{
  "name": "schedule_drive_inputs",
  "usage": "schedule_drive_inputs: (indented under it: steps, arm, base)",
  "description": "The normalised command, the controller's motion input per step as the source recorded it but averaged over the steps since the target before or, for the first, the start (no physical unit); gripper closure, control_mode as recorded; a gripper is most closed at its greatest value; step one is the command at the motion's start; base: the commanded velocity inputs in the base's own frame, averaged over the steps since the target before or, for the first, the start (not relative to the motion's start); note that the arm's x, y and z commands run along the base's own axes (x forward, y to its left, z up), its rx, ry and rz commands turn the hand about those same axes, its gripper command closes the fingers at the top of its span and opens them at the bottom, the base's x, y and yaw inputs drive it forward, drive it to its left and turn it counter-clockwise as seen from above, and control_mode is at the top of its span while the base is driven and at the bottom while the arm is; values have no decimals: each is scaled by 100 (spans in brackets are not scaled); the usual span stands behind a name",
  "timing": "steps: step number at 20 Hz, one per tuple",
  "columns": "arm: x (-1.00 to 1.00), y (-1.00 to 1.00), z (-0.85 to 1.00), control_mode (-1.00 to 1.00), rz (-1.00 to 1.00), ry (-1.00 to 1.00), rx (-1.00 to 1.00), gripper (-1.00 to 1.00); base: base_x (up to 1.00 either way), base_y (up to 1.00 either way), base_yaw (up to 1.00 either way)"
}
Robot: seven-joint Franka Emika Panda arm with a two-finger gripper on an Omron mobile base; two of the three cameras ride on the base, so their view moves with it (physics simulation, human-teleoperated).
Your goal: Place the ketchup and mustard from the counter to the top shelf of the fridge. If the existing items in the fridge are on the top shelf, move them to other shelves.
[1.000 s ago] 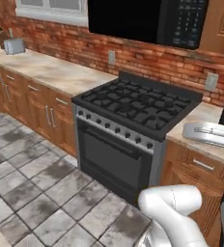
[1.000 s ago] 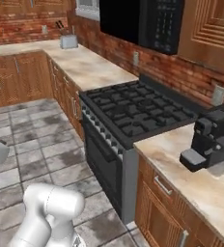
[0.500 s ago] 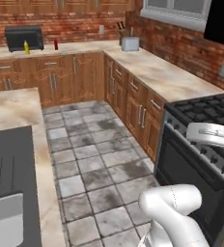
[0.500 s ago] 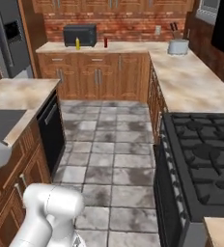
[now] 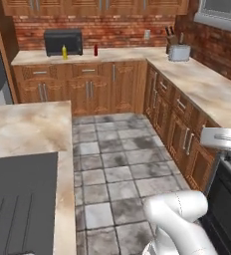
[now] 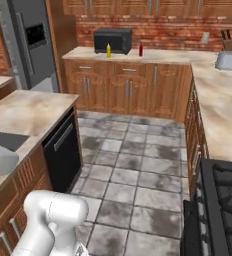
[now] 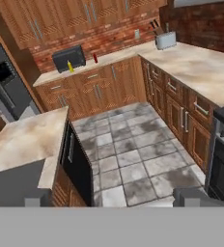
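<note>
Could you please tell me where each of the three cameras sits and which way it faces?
Left base view: behind the arm, on its left, facing the far counter with mustard and ketchup.
Right base view: behind, on its right; arm lower left, fridge at left.
Hand view: on the hand, over the open tool.
All share both bottles.

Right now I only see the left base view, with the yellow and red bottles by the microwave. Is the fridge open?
Observer: No. In the right base view the fridge, left of that counter, has its doors shut.
Operator: Anything along the aisle?
Observer: A black dishwasher sits in the island's side, door shut.
Operator: And the end effector?
Observer: The hand view shows the end effector open and empty.
</note>
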Motion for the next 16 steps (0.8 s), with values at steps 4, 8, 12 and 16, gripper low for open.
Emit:
schedule_drive_inputs:
  steps: [4, 8, 12, 16]
  arm:
    - [0, 0, 0, 100, 0, 0, 0, -100]
    - [0, 0, 0, 100, 0, 0, 0, -100]
    - [0, 0, 0, 100, 0, 0, 0, -100]
    - [0, 0, 0, 100, 0, 0, 0, -100]
  base:
    - [100, 0, 28]
    - [100, 0, 27]
    - [100, -26, 8]
    - [100, -27, 12]
